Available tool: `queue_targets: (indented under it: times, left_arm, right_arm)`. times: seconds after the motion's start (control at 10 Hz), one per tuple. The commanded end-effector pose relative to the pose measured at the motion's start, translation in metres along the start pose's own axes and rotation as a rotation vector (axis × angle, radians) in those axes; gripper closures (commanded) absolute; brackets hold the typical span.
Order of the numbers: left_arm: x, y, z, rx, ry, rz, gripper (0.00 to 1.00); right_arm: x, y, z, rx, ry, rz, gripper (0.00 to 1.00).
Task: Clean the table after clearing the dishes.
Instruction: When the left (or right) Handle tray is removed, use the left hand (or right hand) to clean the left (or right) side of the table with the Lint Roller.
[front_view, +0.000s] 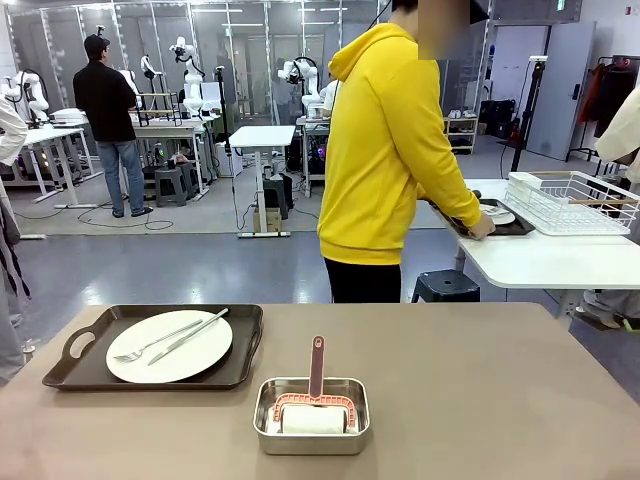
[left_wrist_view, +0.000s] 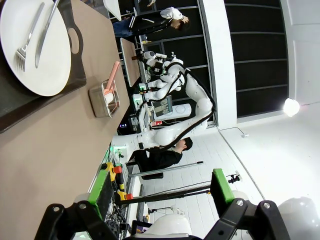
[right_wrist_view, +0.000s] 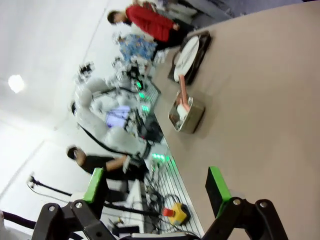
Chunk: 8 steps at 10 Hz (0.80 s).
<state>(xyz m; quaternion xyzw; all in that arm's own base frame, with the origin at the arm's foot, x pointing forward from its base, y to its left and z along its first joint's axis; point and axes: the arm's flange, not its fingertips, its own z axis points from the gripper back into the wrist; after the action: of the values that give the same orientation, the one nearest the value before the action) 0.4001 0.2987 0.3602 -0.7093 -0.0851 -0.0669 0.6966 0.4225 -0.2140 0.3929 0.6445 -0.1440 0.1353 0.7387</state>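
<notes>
On the left of the taupe-brown table (front_view: 480, 400) a white plate (front_view: 170, 346) with a fork and a knife lies on a dark brown tray (front_view: 75, 365). A person in a yellow hoodie (front_view: 385, 150) stands at the far side, turned right, with both hands on a second dark tray (front_view: 515, 230) carrying a white plate (front_view: 497, 214) on the white side table (front_view: 540, 262). My left gripper (left_wrist_view: 161, 185) is open with nothing between its fingers, well away from the plate (left_wrist_view: 37, 47) on the table (left_wrist_view: 45, 150). My right gripper (right_wrist_view: 155, 187) is also open and holds nothing above the table (right_wrist_view: 260, 100), far from the tray (right_wrist_view: 190, 55).
A small steel pan with a pink-framed roller (front_view: 312, 415) stands at the front middle of the table, also seen as the pan (left_wrist_view: 104, 97) and the pan (right_wrist_view: 187, 112). A white wire rack (front_view: 575, 200) sits on the side table. A dark stool (front_view: 447, 285) stands beyond the far edge.
</notes>
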Motion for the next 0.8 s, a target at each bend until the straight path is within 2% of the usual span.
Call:
queue_targets:
  times: [0.0, 0.2, 0.4, 0.6, 0.7]
  left_arm:
    - [-0.002, -0.001, 0.001, 0.007, -0.004, 0.005, 0.0]
    - [-0.002, -0.001, 0.001, 0.007, -0.004, 0.005, 0.0]
    - [-0.002, -0.001, 0.001, 0.007, -0.004, 0.005, 0.0]
    - [-0.002, -0.001, 0.001, 0.007, -0.004, 0.005, 0.0]
    - [-0.002, -0.001, 0.001, 0.007, -0.004, 0.005, 0.0]
  right_arm:
    - [0.019, 0.028, -0.059, -0.11, 0.177, 0.067, 0.0]
    - [0.052, 0.066, -0.124, -0.181, 0.358, 0.142, 0.0]
    - [0.067, 0.092, -0.193, -0.264, 0.557, 0.219, 0.0]
    - [0.072, 0.099, -0.261, -0.386, 0.742, 0.29, 0.0]
    - [0.073, 0.098, -0.281, -0.425, 0.787, 0.317, 0.0]
